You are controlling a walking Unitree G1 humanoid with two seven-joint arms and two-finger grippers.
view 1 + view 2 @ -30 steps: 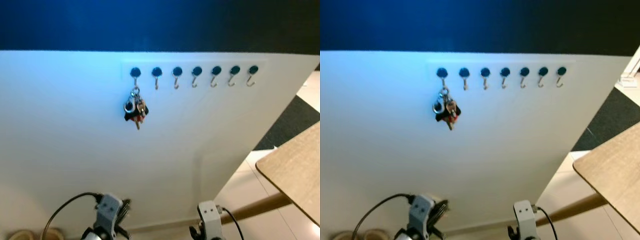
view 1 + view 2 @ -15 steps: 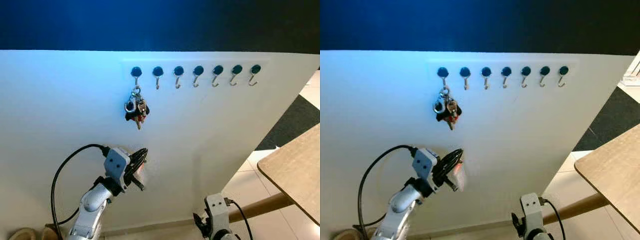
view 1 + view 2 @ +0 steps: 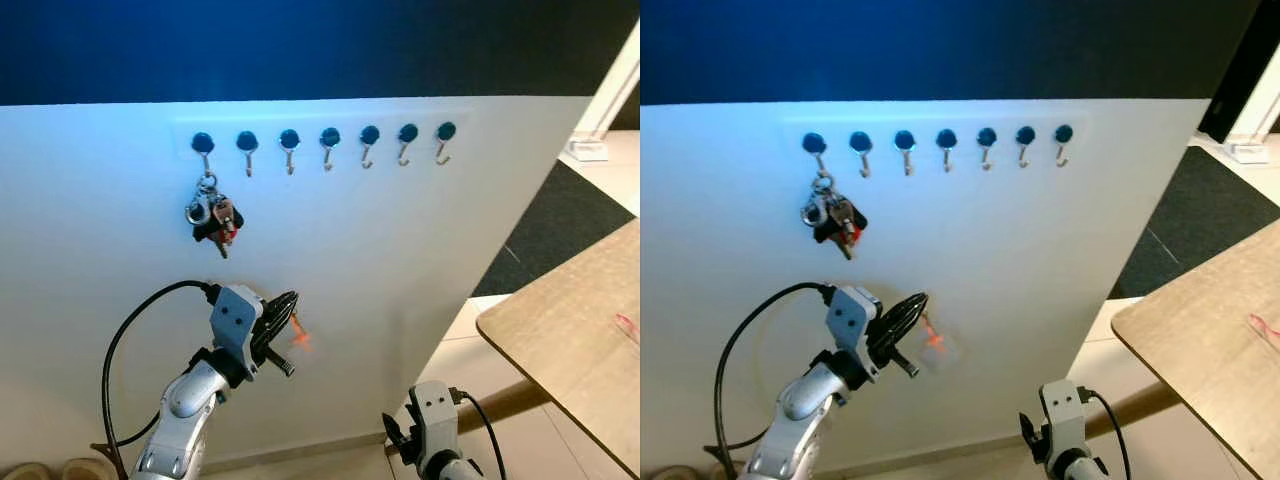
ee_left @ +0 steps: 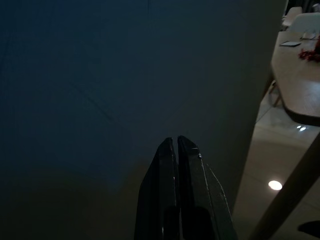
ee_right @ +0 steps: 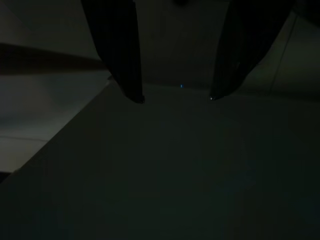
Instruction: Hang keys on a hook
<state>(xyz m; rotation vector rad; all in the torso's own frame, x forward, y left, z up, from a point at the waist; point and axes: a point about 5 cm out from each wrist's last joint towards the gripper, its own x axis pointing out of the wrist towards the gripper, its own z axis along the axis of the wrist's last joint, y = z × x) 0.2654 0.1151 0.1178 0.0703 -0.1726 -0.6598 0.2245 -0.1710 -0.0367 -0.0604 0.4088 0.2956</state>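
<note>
The keys (image 3: 212,217) hang on the hook (image 3: 203,145) nearest the left edge of the white wall (image 3: 400,250). Below them, the left gripper (image 3: 288,318) is raised near the wall, clenched on nothing. The right gripper (image 5: 175,97) hangs low, its fingers apart.

Cool bluish light washes the white wall panel (image 3: 400,260), brightest left of the row of hooks (image 3: 325,150) and fading toward the panel's lower edge. Above the hooks the wall is deep, dim blue. An orange smear sits below the hooks, beside the raised arm. Both wrist views are very dark; a bright spot glints on the floor (image 4: 275,185)
</note>
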